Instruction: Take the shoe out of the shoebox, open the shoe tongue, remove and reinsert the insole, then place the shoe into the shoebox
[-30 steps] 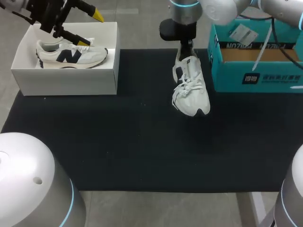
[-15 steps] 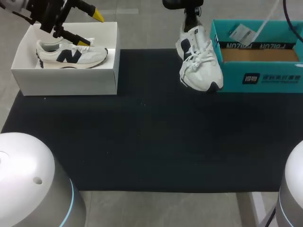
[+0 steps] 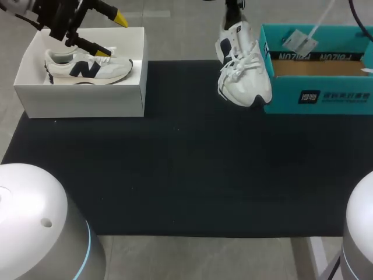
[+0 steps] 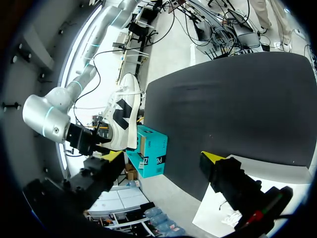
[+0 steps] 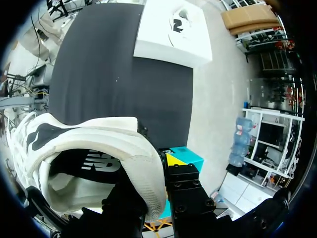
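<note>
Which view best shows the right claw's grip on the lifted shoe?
The right wrist view: the right claw pinches the lifted shoe at its heel collar. The head view shows the shoe hanging toe-down beside the teal shoebox, claw mostly cropped. The left wrist view shows it small, side-on.

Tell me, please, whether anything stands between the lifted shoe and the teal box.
Nothing visible does: the shoe, held at the heel by the right gripper, hangs beside the left wall of the open teal box.
</note>
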### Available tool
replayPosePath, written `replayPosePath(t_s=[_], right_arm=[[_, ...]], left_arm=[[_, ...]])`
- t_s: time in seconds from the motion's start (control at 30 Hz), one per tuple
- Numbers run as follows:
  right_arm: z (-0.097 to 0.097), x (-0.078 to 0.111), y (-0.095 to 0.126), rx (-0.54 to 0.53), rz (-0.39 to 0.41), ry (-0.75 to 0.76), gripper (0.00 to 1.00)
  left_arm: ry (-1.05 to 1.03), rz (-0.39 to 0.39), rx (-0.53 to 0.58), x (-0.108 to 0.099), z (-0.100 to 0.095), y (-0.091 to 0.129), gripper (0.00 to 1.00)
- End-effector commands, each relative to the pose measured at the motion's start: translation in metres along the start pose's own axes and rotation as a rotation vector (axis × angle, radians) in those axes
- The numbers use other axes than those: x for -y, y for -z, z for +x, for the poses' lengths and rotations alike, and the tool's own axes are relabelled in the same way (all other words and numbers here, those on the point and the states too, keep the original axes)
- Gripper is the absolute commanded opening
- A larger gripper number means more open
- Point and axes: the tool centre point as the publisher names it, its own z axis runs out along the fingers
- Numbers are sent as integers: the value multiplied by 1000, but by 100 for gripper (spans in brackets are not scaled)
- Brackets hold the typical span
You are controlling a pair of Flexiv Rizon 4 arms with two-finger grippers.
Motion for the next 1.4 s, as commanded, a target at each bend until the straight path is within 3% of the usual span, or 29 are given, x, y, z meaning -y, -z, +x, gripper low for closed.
replayPosePath(t_s=[0.03,0.2,0.27,0.5,0.7,1.0,1.2,1.4], right_arm=[[1,2,1,3,-2,1,0],[1,2,1,3,-2,1,0],[2,15,2,4,-1,-12,0],[10,75,0,23,-4,-25,0],[19,136,-2,26,40,25,0],[27,214,-17,14,-65,34,0],[23,252,-25,-18,6,-19,0],[15,274,-27,-7,69,-72,0]], left_arm=[[0,1,-4,-1,0,0,100],[0,1,-4,-1,0,0,100],[0,1,-4,-1,0,0,100],[0,1,-4,-1,0,0,100],[0,1,-4,-1,0,0,100],[0,1,-4,-1,0,0,100],[0,1,-4,-1,0,0,100],[0,1,-4,-1,0,0,100]])
